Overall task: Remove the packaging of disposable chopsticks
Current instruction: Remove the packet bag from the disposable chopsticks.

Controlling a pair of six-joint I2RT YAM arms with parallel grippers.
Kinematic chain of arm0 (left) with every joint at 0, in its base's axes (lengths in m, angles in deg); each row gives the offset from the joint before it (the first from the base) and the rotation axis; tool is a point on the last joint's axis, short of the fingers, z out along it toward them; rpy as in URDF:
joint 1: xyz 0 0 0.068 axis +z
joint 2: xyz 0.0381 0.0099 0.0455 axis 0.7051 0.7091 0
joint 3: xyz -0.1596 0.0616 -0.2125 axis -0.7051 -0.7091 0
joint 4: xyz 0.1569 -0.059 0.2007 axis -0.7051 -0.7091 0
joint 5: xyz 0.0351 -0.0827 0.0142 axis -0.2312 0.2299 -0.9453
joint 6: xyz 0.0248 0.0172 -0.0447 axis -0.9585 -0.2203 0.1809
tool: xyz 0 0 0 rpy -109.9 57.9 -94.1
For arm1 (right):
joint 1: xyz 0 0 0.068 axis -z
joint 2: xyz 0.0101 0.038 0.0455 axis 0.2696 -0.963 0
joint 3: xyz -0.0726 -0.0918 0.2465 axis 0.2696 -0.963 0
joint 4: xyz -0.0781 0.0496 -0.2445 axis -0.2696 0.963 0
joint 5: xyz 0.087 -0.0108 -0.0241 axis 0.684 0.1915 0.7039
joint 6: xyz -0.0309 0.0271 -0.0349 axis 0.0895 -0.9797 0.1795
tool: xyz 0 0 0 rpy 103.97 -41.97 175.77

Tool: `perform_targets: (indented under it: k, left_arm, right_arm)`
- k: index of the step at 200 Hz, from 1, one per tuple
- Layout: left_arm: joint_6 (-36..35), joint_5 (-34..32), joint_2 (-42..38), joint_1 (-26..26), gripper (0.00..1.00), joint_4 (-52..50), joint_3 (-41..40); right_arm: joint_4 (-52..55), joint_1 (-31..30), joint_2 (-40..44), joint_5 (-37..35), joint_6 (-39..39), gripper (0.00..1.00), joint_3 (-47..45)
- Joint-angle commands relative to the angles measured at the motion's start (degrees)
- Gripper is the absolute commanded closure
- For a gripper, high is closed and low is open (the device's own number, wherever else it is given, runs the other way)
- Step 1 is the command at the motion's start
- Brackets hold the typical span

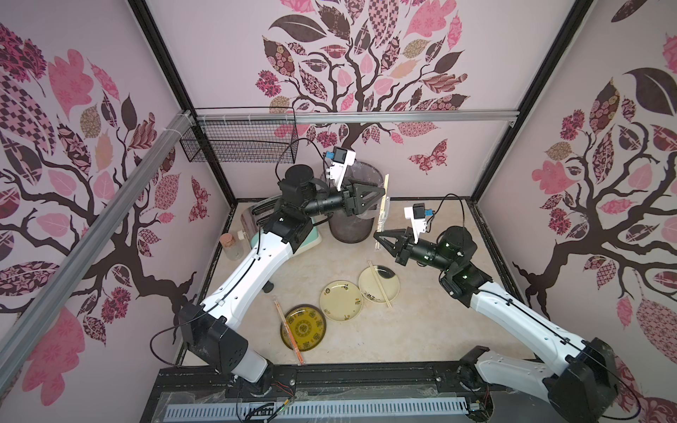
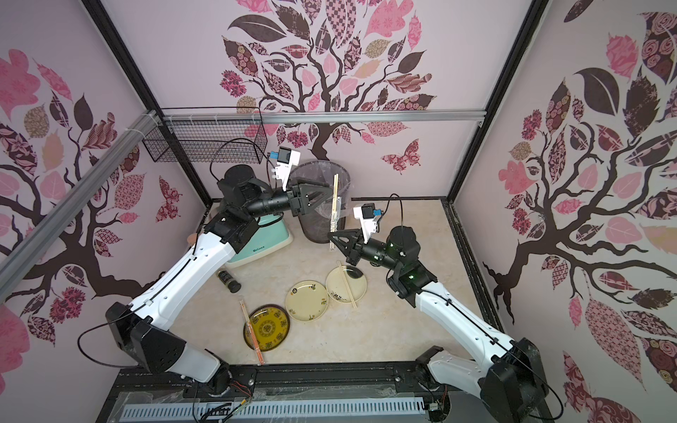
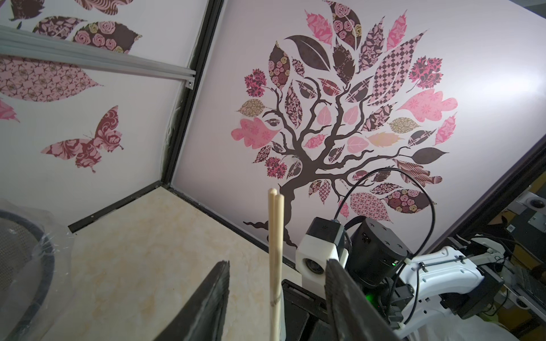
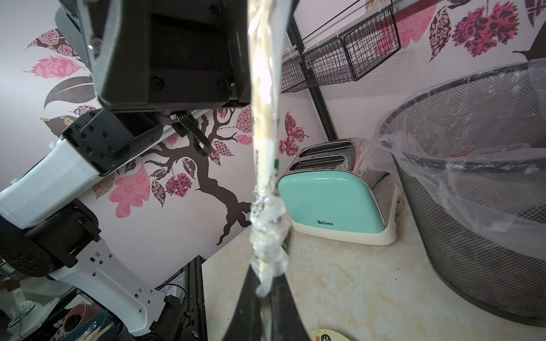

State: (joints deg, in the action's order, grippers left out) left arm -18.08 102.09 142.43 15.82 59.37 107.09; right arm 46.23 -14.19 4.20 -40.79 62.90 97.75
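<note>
A pair of disposable chopsticks (image 1: 385,186) stands nearly upright in front of the bin, its bare upper ends (image 3: 276,224) out of the packaging. The clear sleeve (image 1: 381,219) still covers the lower part and is crumpled (image 4: 267,230) near the bottom. My right gripper (image 1: 377,236) (image 4: 267,280) is shut on that lower end of the sleeve. My left gripper (image 1: 381,196) (image 3: 277,262) is open, one finger on each side of the bare sticks, touching neither. A bare pair (image 1: 379,284) lies on the right plate. An orange-red sleeved pair (image 1: 289,331) lies across the dark plate's edge.
Three plates sit at the table's front: dark yellow (image 1: 309,329), cream (image 1: 340,302) and cream (image 1: 392,289). A lined mesh bin (image 1: 348,227) stands behind the grippers. A mint toaster (image 2: 256,241), a small dark bottle (image 2: 229,281) and a jar (image 1: 230,245) are at the left. A wire basket (image 1: 241,143) hangs on the wall.
</note>
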Motion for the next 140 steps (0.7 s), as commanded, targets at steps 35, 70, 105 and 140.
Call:
perform_targets:
  k: [35,70,105,140]
  left_arm:
    - [-2.5,0.2,1.1,-1.4,0.73,-3.4,-0.3]
    - [-3.5,-0.6,0.8,-2.3,0.9,-4.4,-2.2]
    - [-3.8,-0.8,0.4,-3.0,0.9,-4.7,-4.6]
    - [-3.7,-1.3,-1.0,-3.7,0.86,-4.5,-8.7]
  right_arm:
    - [-1.2,-0.1,-0.4,-1.8,0.9,1.0,1.6]
    - [-0.9,-0.1,-1.0,-2.6,1.5,1.0,3.6]
    - [-0.9,-0.1,-1.7,-3.5,2.0,1.0,5.6]
    - [-0.5,-0.1,-2.6,-4.3,2.9,1.0,8.3]
